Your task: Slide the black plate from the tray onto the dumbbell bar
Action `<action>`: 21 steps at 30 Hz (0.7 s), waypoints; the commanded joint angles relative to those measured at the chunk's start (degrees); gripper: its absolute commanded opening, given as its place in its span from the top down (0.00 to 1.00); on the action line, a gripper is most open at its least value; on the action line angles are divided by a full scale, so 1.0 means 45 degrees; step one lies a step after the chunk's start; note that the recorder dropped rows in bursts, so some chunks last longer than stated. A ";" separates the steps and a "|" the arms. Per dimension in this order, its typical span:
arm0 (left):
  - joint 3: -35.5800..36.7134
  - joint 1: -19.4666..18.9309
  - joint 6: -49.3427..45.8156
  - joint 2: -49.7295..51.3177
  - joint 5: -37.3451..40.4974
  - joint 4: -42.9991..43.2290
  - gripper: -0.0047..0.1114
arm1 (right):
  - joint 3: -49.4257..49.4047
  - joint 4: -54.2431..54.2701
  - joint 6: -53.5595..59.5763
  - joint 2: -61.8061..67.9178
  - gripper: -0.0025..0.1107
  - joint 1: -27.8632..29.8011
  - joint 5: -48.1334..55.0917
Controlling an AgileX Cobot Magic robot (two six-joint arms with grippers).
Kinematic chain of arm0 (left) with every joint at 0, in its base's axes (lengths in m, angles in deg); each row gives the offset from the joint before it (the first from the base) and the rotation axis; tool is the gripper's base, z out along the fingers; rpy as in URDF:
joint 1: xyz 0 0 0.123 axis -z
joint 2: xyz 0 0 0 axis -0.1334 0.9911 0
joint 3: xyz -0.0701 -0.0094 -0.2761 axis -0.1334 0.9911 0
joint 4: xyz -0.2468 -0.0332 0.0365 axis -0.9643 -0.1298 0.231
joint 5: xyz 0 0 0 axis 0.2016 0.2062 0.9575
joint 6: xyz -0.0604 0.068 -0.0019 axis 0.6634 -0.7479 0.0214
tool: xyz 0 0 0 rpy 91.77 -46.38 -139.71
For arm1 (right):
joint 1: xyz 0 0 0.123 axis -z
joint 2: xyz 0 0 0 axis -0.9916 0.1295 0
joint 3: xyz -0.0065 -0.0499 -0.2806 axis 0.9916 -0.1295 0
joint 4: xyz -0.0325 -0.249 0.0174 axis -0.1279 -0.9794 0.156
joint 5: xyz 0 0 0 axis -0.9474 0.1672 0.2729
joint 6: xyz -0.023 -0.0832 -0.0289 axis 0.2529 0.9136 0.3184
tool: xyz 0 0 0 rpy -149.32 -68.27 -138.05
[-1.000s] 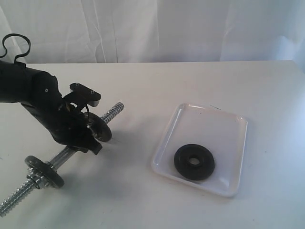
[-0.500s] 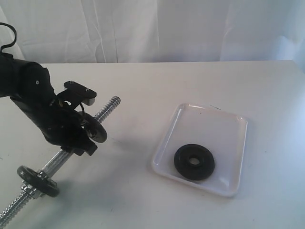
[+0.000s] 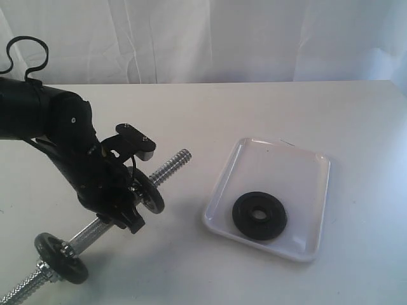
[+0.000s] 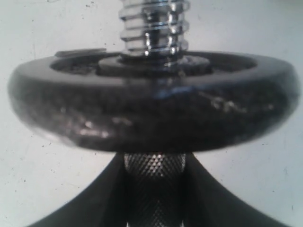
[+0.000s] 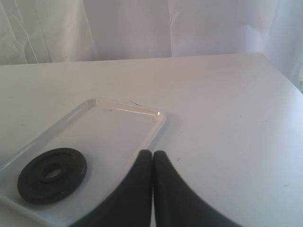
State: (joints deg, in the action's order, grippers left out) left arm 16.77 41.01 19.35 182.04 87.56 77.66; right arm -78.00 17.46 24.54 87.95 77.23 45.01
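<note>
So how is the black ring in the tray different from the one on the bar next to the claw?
The black plate lies flat in the tray; the bar disc stands on edge. The black plate's hole is empty; the dumbbell bar runs through the bar disc. No claw touches the black plate; the left claw grips the bar beside the bar disc. Both are black, round, with a middle hole.

A white tabletop [image 3: 210,108] lies under the left pincer [image 3: 127,194] and spreads wide to every side of it, matte and plain. Behind the pincer, at the table's straight far edge, a white cloth backdrop [image 3: 222,38] hangs in soft vertical folds. The light is bright and even, and a faint shadow falls on the table below the pincer.
</note>
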 commanded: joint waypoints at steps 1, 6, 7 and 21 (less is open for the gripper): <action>-0.0192 -0.0006 0.0013 -0.0600 0.0397 -0.0080 0.96 | -0.0090 0.0054 0.0000 -0.0072 0.98 -0.0054 -0.0141; -0.0192 -0.0006 0.0013 -0.0600 0.0586 -0.0080 0.96 | -0.0090 0.0024 0.0000 -0.0072 0.98 -0.0054 -0.0141; -0.0192 -0.0006 0.0013 -0.0600 0.0586 -0.0080 0.96 | -0.0090 0.0024 0.0000 -0.0072 0.98 -0.0054 -0.0141; -0.0192 -0.0006 0.0013 -0.0600 0.0563 -0.0080 0.96 | -0.0090 0.0029 0.0000 -0.0072 0.98 -0.0054 -0.0141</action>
State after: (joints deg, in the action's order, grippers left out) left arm 16.77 41.01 19.35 181.90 89.51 78.00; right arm -78.00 17.46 24.54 87.95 77.23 45.01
